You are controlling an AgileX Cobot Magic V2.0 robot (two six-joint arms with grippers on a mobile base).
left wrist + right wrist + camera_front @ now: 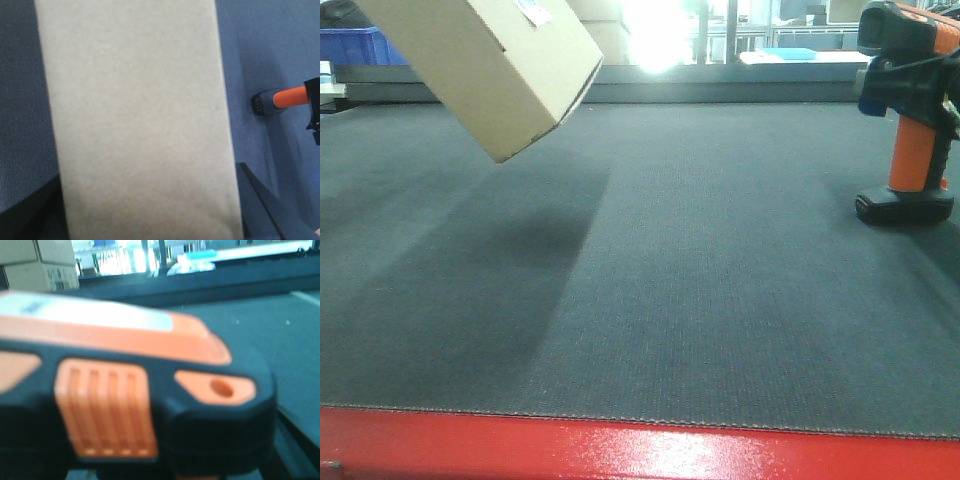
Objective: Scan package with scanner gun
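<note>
A red table edge (620, 450) runs along the bottom of the front view, with dark grey matting (720, 300) beyond it. At upper left the package (490, 70) hangs tilted above its shadow, its sides pinched by the left gripper (150, 212). At the right edge the scanner gun (910, 130) stands upright, base on the matting. The right gripper (910, 88) is not clamping its head.
</note>
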